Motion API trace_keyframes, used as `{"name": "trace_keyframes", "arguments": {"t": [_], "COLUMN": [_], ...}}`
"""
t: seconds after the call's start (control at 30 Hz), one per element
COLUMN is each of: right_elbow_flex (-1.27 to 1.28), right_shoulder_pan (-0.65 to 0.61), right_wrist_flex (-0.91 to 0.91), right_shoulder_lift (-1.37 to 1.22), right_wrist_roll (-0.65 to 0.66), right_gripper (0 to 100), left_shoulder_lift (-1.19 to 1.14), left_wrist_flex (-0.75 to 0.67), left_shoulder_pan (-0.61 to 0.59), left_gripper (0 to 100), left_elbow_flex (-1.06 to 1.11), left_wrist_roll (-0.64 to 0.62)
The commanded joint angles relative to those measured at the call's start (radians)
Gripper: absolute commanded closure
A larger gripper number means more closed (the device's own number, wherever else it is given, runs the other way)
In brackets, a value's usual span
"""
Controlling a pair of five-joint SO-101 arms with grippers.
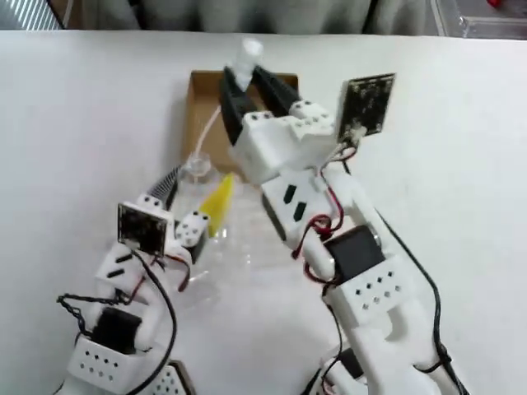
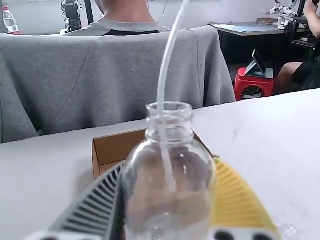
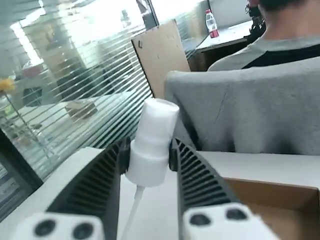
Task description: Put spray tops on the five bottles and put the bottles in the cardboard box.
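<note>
A clear bottle (image 2: 167,190) stands upright between a grey and a yellow finger of my left gripper (image 2: 167,215), which is shut on it; from above the bottle's mouth (image 1: 196,167) shows in front of the cardboard box (image 1: 200,99). My right gripper (image 3: 149,157) is shut on a white spray top (image 3: 151,142), held high over the box (image 3: 260,200). In the high view the spray top (image 1: 246,59) sits between black fingers of the right gripper (image 1: 247,82). Its thin tube (image 2: 167,95) hangs down into the bottle's neck.
The white table (image 1: 445,123) spreads around the box on all sides. More clear plastic (image 1: 247,255) lies on the table between the two arms. A grey-covered chair back (image 2: 100,80) stands beyond the far table edge.
</note>
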State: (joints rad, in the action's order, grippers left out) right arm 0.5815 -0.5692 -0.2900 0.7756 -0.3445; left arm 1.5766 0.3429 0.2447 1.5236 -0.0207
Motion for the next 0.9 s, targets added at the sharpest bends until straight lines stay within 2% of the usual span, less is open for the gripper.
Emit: {"name": "trace_keyframes", "arguments": {"t": [0.0,0.1,0.33,0.5,0.57,0.77,0.87], "right_elbow_flex": [0.003,0.003,0.021,0.017,0.006,-0.051,-0.057], "right_shoulder_pan": [-0.091,-0.153,-0.182,-0.262,-0.268,-0.268,-0.266], "right_wrist_flex": [-0.068,-0.110,-0.194,-0.335,-0.349,-0.352,-0.409], "right_shoulder_lift": [0.068,0.091,0.096,0.105,0.117,0.265,0.340], "right_wrist_roll": [-0.003,-0.003,-0.002,0.127,0.130,0.137,0.137], "right_gripper": [98.3,98.1,96.5,75.1,70.7,75.2,80.7], "left_shoulder_lift": [0.022,0.022,0.022,0.022,0.022,0.022,0.022], "left_wrist_flex": [-0.018,-0.018,-0.018,-0.018,-0.018,-0.018,-0.018], "left_shoulder_pan": [0.013,0.013,0.012,0.012,0.012,0.010,0.005], "left_gripper": [92,92,92,92,92,92,92], "left_elbow_flex": [-0.011,-0.011,-0.011,-0.011,-0.011,-0.011,-0.011], "left_wrist_roll": [0.008,0.008,0.008,0.008,0.008,0.008,0.006]}}
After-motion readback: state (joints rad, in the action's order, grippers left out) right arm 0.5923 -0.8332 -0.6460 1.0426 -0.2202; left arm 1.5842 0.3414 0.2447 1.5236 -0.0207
